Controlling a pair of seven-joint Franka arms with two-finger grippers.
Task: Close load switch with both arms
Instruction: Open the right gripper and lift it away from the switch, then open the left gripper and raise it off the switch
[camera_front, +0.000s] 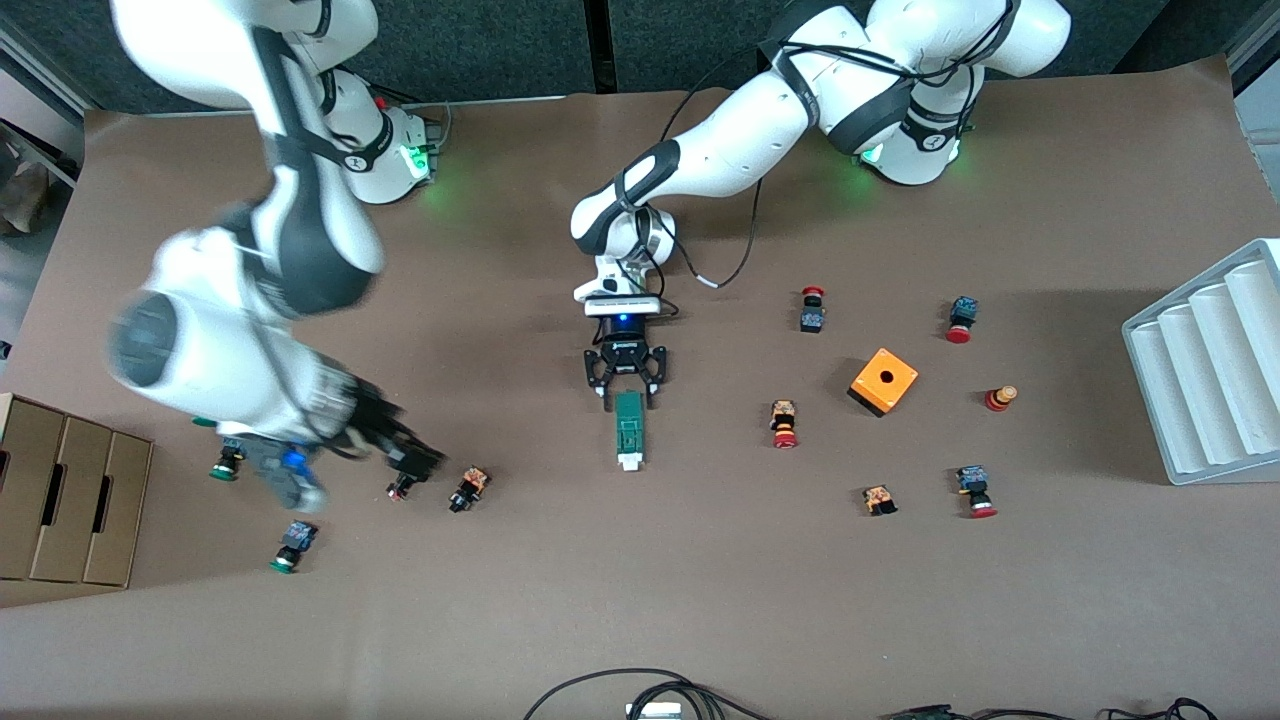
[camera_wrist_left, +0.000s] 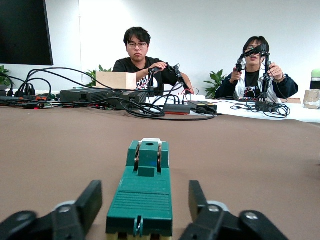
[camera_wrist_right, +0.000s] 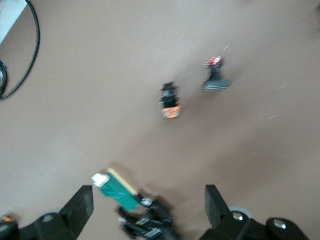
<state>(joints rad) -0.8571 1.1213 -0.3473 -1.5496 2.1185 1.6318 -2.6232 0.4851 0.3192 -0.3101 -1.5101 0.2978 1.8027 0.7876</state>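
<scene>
The brown tabletop (camera_front: 640, 600) carries everything, with the two white arms reaching down from their bases. The right arm is lifted and blurred over its own end of the tabletop; its right gripper (camera_front: 400, 455) hangs above a black push button (camera_front: 468, 489), and the right wrist view shows its fingers (camera_wrist_right: 80, 205) spread wide with nothing between them. The left arm reaches to the middle, where the left gripper (camera_front: 626, 392) sits low at the end of the load switch (camera_front: 629, 430) farther from the front camera. In the left wrist view its fingers (camera_wrist_left: 90, 202) stand apart on either side of the green body, clear of it, so nothing is held. The load switch lies flat, lengthwise toward the front camera, its white tab at the nearer end. An orange cube (camera_front: 883, 381) lies toward the left arm's end. With both grippers open and off the switch, the closing looks done or nearly so; whether the tab is fully seated I cannot tell.
</scene>
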